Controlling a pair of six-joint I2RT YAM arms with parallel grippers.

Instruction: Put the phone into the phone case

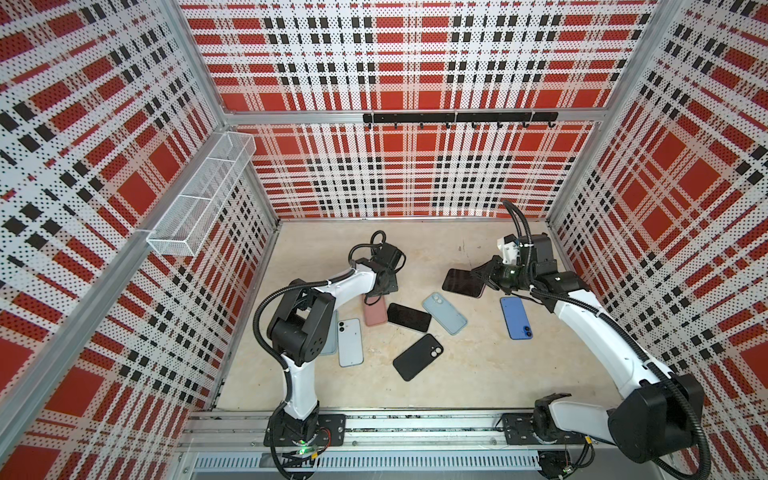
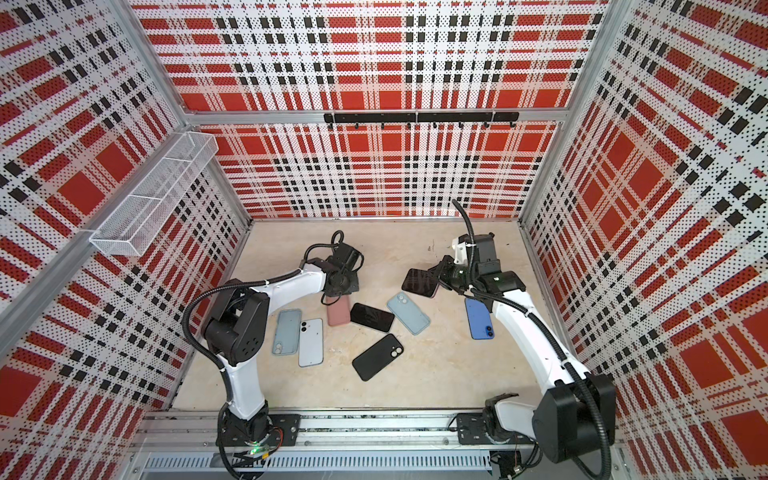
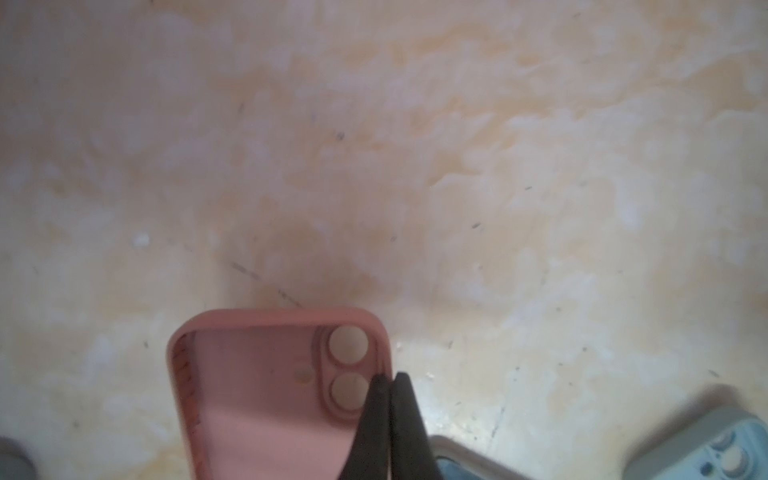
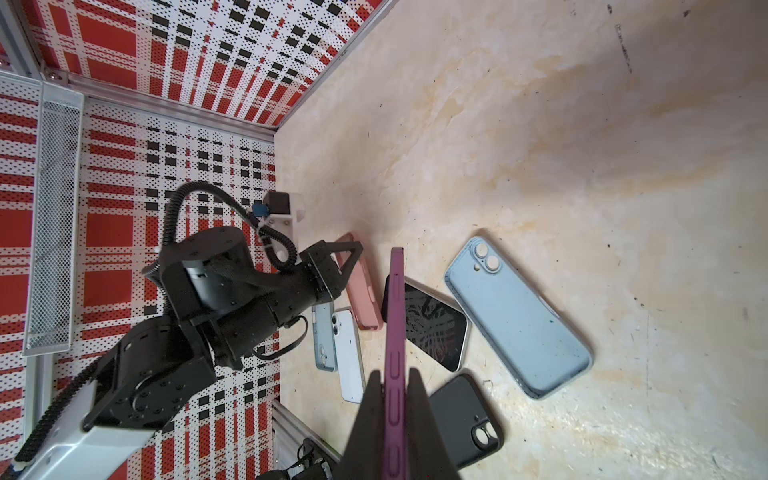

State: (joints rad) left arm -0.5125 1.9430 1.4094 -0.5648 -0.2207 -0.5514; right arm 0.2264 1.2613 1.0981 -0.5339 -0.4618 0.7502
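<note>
The phone [image 1: 463, 283] is held by one short end in the clenched right tool [image 4: 394, 384], right of the middle in both top views. The pink case [image 1: 375, 314] is found to its lower left, its side wall pinched in the clenched left tool [image 3: 390, 380]. The phone's long side runs across the frame and the case's runs up and down, so a turn will likely be needed. The case's open side is seen facing up only in the left wrist view. The phone's purple edge is seen only in the right wrist view.
</note>
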